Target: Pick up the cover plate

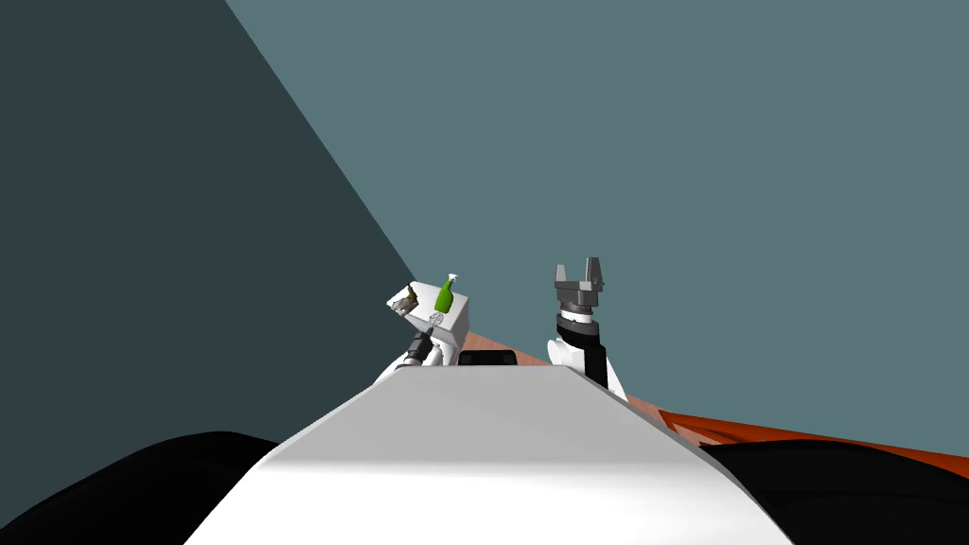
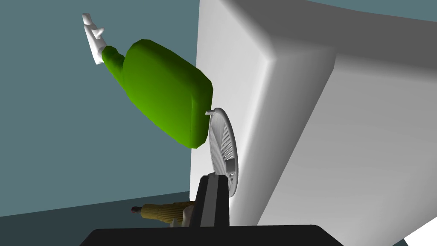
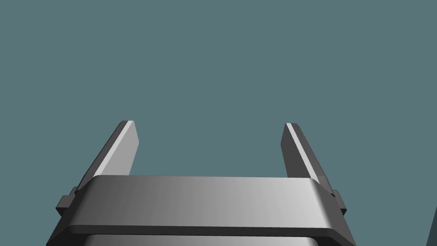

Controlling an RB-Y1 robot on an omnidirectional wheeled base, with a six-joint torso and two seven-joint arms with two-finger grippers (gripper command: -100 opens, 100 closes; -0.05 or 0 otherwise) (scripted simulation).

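Observation:
The cover plate (image 2: 222, 145) is a round, ribbed, light grey disc lying on top of a small white block-shaped table (image 2: 307, 128); in the head view the cover plate (image 1: 437, 319) sits near the table's front edge. My left gripper (image 2: 212, 177) has its two dark fingers pressed together at the plate's near rim, shut on it. In the head view, the left gripper (image 1: 424, 342) reaches up to the table (image 1: 457, 326) from below. My right gripper (image 3: 209, 124) is open and holds nothing; in the head view the right gripper (image 1: 579, 274) is raised to the right of the table.
A green bottle (image 2: 162, 96) with a white top stands right behind the plate, almost touching it; the same bottle (image 1: 445, 294) shows in the head view. A brown ribbed object (image 2: 162, 211) lies further along the tabletop. Teal walls meet in a corner behind.

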